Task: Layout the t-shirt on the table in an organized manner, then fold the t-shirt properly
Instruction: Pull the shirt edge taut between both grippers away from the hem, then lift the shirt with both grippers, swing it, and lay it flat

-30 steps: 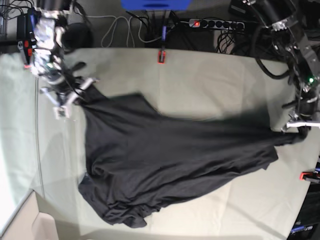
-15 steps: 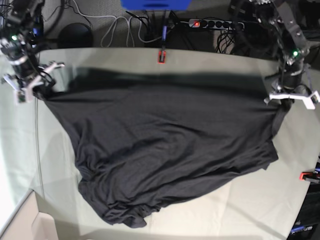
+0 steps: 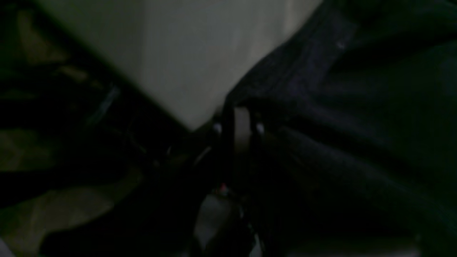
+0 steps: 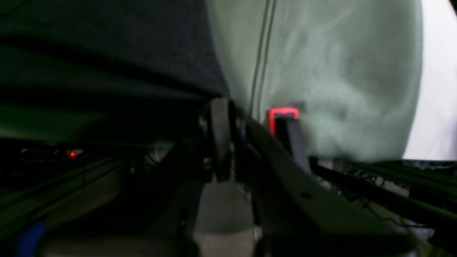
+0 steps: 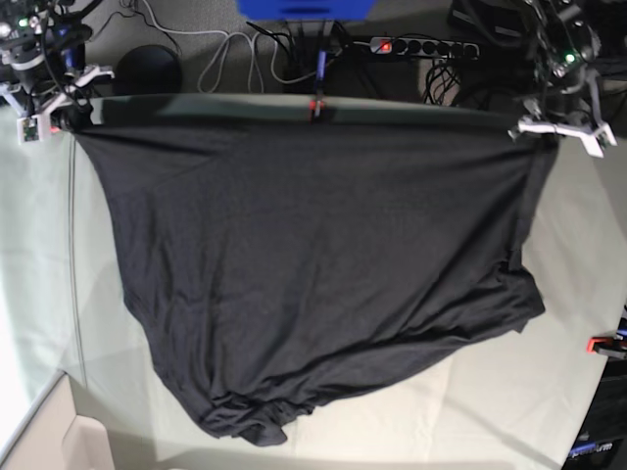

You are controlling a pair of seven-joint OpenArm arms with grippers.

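Nearest the camera, around 7 o'clock in the base view, a sleeve end of the t-shirt [image 5: 313,264] is bunched into a wrinkly heap on the table [image 5: 490,401]. A red-orange clamp [image 5: 600,344] sits on the edge at about 4 o'clock. From there the black fabric fans out toward the far side, where its top edge is pulled into a taut straight line across 12 o'clock. The right gripper [image 5: 61,113] at 10 o'clock is clenched on one corner; in its wrist view the fingers [image 4: 219,137] pinch dark cloth just beside another clamp [image 4: 282,117]. The left gripper [image 5: 551,132] at 2 o'clock grips the other corner, fingers [image 3: 242,130] closed on fabric, though that view is very dark.
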